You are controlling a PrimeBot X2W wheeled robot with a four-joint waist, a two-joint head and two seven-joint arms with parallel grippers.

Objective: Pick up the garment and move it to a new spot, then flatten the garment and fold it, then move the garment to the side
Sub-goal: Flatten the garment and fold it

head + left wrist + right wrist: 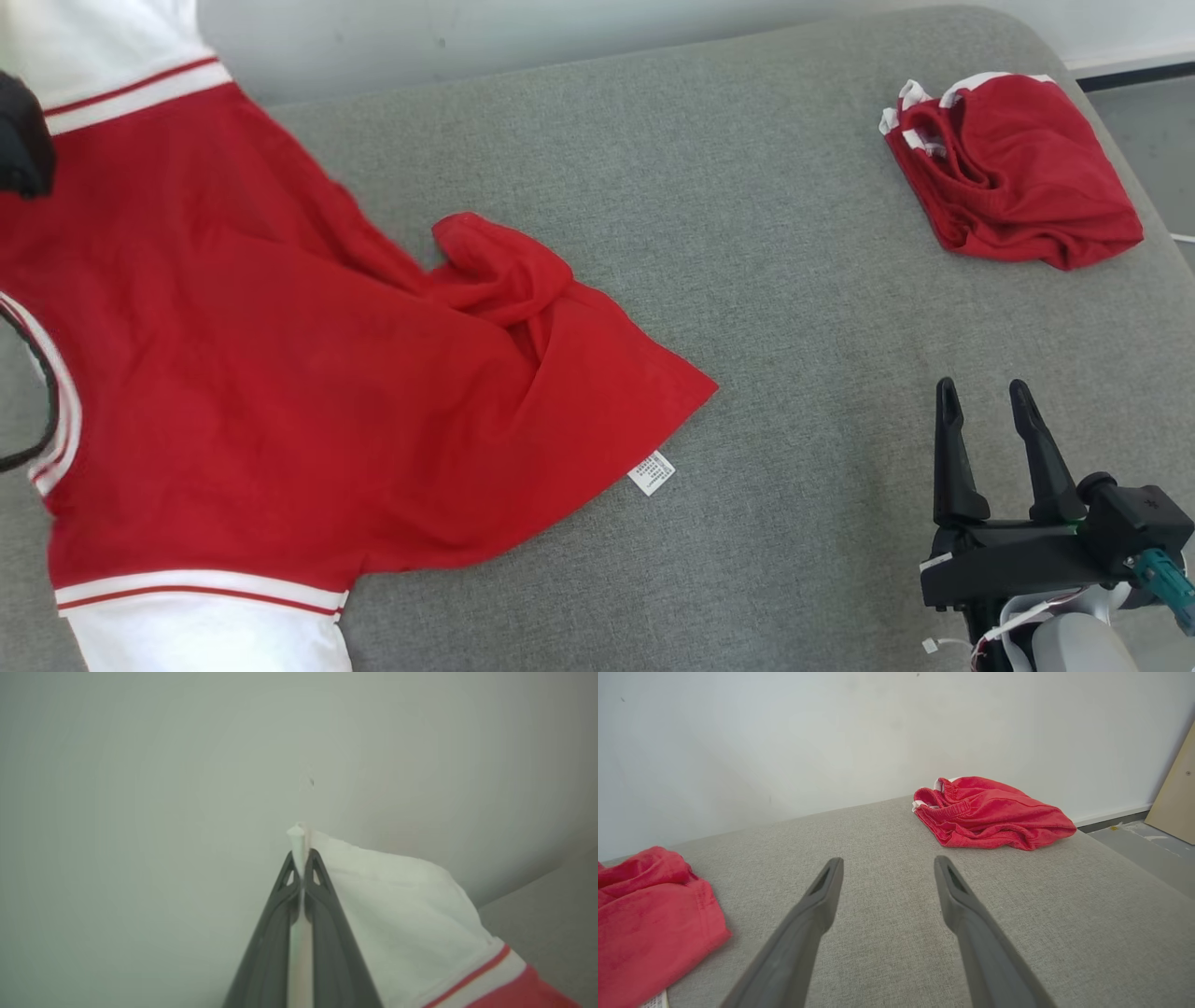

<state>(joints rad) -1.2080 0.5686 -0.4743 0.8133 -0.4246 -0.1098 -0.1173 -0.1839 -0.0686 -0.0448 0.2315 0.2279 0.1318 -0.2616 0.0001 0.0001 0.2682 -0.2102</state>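
The garment (280,392) is a red shirt with white sleeves and striped cuffs. Its upper left part is lifted toward the camera, while its lower corner with a white label (652,472) trails on the grey padded surface (747,233). My left gripper (302,856) is shut on the edge of a white sleeve (402,914), held up in front of the wall. A dark part of that arm (21,140) shows at the far left of the head view. My right gripper (985,401) (887,863) is open and empty, low over bare fabric at the lower right, apart from the garment.
A second red garment (1013,173) (990,812) lies bunched near the back right corner. The padded surface ends at the right, with floor (1158,121) beyond. A white wall runs along the back, and a wooden board (1176,793) leans at the right.
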